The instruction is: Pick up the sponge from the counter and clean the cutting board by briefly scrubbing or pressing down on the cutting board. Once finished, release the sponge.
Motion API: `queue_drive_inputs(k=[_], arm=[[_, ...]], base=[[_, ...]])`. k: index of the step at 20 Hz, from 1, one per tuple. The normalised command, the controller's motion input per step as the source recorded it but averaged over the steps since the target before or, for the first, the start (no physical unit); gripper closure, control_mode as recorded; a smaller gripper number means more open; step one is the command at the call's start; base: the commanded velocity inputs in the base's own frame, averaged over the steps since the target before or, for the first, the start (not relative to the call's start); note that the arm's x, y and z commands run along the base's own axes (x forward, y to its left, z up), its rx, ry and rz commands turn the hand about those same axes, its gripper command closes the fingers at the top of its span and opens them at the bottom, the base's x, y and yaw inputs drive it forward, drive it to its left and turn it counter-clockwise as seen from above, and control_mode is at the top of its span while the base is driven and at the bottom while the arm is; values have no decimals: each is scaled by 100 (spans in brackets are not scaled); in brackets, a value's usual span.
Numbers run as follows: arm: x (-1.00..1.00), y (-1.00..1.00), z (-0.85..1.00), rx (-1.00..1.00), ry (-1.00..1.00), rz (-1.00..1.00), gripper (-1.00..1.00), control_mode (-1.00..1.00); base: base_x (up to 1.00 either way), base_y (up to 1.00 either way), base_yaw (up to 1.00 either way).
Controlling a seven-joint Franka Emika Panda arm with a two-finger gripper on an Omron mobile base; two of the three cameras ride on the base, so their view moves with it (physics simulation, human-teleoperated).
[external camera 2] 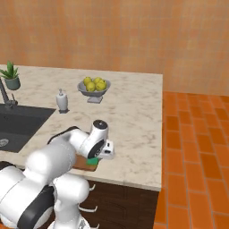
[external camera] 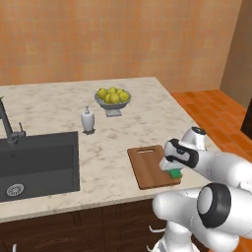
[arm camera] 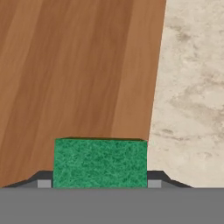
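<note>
The brown wooden cutting board [external camera: 146,168] lies on the beige marble counter [external camera: 59,106] near its front edge, with the slot handle at the far end. My gripper [external camera: 172,169] is shut on the green sponge [external camera: 175,173] right at the board's near right corner. From the right base view, the sponge [external camera 2: 93,161] peeks out under the hand [external camera 2: 96,156] above a strip of board [external camera 2: 83,163]. In the hand view the sponge [arm camera: 99,162] sits between the dark fingertips [arm camera: 43,180], over the board [arm camera: 74,65] close to its edge with the counter [arm camera: 192,87]. Contact with the board cannot be told.
A grey bowl of lemons [external camera: 113,98] and a white soap dispenser [external camera: 88,119] stand behind the board. The dark sink [external camera: 37,165] with its faucet [external camera: 7,123] is to the left. A potted plant [external camera 2: 10,75] sits far left. Orange floor tiles [external camera 2: 192,156] lie beyond the counter's right edge.
</note>
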Motion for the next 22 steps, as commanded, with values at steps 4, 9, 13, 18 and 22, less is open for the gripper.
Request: queue_drive_inputs(k=[4,9,13,18,22], arm=[[-6,27,-53,5,0,0,100,-100],[0,21,-45,0,-1,0,100,-100],[0,18,-40,0,-8,0,100,-100],[23,11,-9,0,-5,-2,100,-100],[58,0,0,0,0,0,100,-100]], base=[[0,0,0],[0,0,0],[0,0,0],[0,0,0],[0,0,0]])
